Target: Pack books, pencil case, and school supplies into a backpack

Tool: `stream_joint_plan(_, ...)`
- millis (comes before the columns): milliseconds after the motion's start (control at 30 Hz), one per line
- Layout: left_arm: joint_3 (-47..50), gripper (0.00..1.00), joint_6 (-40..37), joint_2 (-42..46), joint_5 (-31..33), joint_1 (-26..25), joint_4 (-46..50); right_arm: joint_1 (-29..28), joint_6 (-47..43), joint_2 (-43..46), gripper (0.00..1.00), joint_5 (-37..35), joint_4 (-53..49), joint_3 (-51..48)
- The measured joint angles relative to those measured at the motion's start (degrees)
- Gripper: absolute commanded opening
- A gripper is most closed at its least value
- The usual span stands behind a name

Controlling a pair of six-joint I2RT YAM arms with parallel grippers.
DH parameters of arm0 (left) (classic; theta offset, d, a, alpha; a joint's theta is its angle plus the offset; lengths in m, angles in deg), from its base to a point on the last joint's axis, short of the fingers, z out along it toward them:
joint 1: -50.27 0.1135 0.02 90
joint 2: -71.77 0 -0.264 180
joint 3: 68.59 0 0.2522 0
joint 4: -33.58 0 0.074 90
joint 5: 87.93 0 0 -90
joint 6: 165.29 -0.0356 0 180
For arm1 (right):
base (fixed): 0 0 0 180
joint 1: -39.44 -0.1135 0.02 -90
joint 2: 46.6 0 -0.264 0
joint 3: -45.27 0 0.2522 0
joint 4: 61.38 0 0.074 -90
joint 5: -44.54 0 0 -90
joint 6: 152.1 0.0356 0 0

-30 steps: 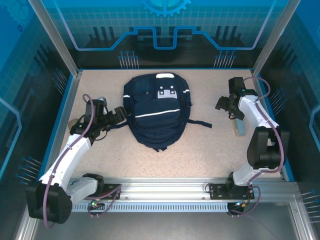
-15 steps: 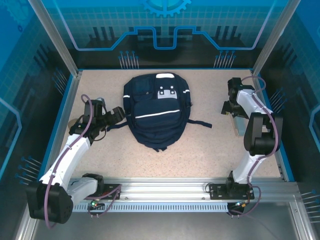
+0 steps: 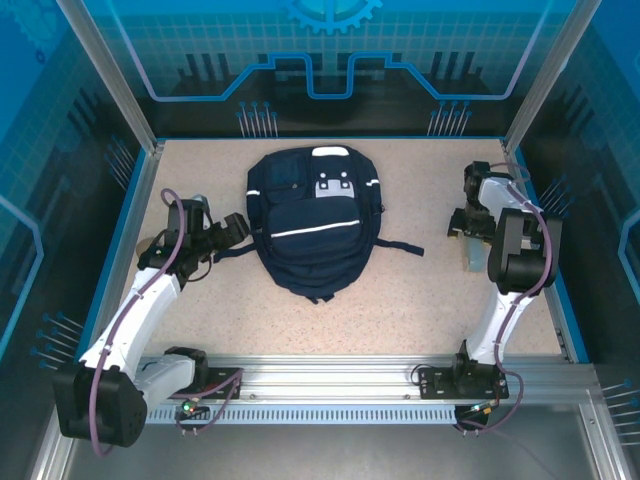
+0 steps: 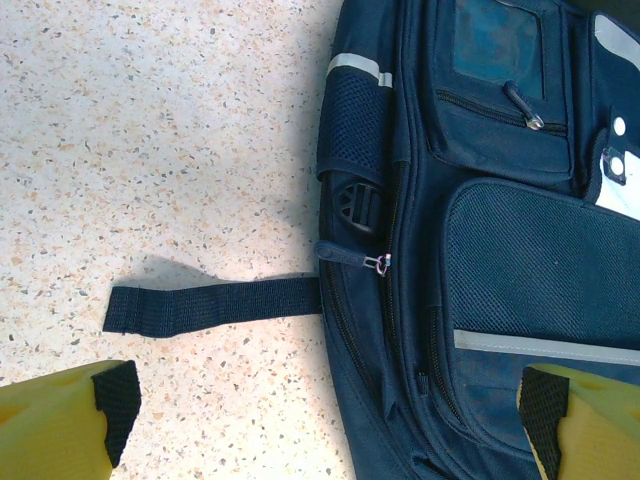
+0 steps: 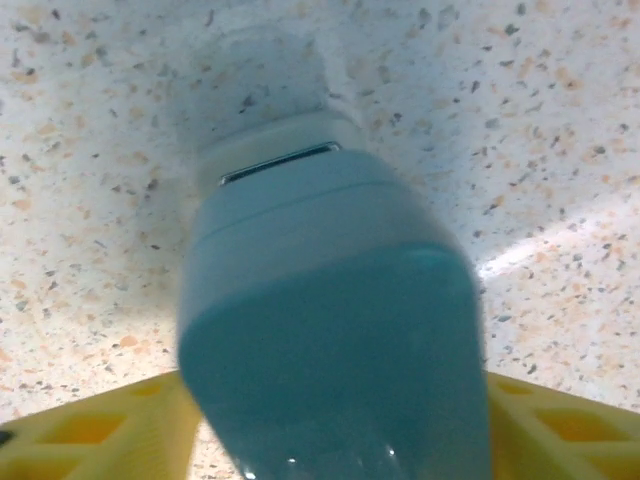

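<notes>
Blur takes the lower half of the right wrist view, where a pale teal block (image 5: 330, 330) with a white slotted end fills the centre and runs off the bottom edge. The right gripper (image 5: 335, 388) has a yellow finger (image 5: 90, 430) close on each side of the block. I cannot tell whether they press on it or only flank it. From above, the right gripper (image 3: 468, 228) is half covered by its own arm, and the teal block (image 3: 470, 258) shows as a sliver at centre right, near the blue table rim (image 3: 548, 235).

At the left edge of the overhead frame, a tan shape that may be the pencil case (image 3: 150, 244) is mostly hidden behind the left arm. It is too small to name surely.

The backpack (image 3: 312, 235) lies flat in the middle of the table, patch side up, and appears zipped. In the left wrist view the backpack (image 4: 500, 250) is cut off at the right and bottom edges, and a loose strap (image 4: 210, 305) lies on the speckled tabletop (image 4: 150, 120). The left gripper (image 4: 328, 405) is spread wide and holds nothing. One fingertip is at lower left over bare table, the other at lower right over the fabric. From above, the left gripper (image 3: 235, 230) is just beside the backpack's left flank.

Bare tabletop (image 3: 400, 300) stretches across the lower part of the overhead frame, between the backpack and the rail.
</notes>
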Motion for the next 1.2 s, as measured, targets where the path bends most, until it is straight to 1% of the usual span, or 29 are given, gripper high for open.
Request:
stream_joint_plan(67,0.00,0.99,0.00,0.00,0.00,0.07,0.02,-0.83,-0.35,0.04,0.46,0.37,-0.13,0.00)
stream_joint_plan(167,0.00,0.99,0.00,0.00,0.00,0.11,0.00,-2.82,-0.72,0.11,0.38,1.75,-0.37,-0.02)
stream_joint_plan(433,0.02,0.99,0.00,-0.02,-0.02,0.15,0.00,-11.26,-0.74,1.05,0.28,4.37,-0.35,-0.87)
stream_joint_plan(567,0.02,0.99,0.00,-0.02,-0.22,0.15,0.00,-14.88,-0.72,1.62,0.28,6.05,-0.57,-1.31)
stream_joint_plan(667,0.02,0.99,0.00,-0.02,-0.72,0.15,0.00,-16.22,-0.72,2.10,0.29,6.43,-0.83,-1.66)
stream_joint_plan(733,0.02,0.99,0.00,-0.02,-1.11,0.15,0.00,-16.65,-0.72,2.25,0.33,6.40,-0.92,-1.66)
stream_joint_plan(867,0.02,0.99,-0.02,-0.17,-1.70,0.15,0.02,-16.76,-0.44,2.32,0.45,6.36,-1.01,-1.66)
stream_joint_plan(967,0.02,0.99,-0.13,-0.31,-2.43,0.15,0.02,-16.85,-0.52,2.38,0.46,6.27,-1.11,-1.66)
stream_joint_plan(1033,0.02,0.99,-0.17,-0.39,-2.99,0.15,0.09,-16.94,-0.52,2.45,0.44,6.16,-1.40,-1.66)
stream_joint_plan(1100,0.02,0.99,-0.39,-0.55,-3.85,0.15,0.15,-16.98,-0.61,2.56,0.34,6.16,-1.44,-1.66)
stream_joint_plan(1200,0.02,0.99,-0.90,-1.07,-5.75,0.15,0.20,-17.00,-0.55,2.82,0.28,6.12,-1.40,-1.70)
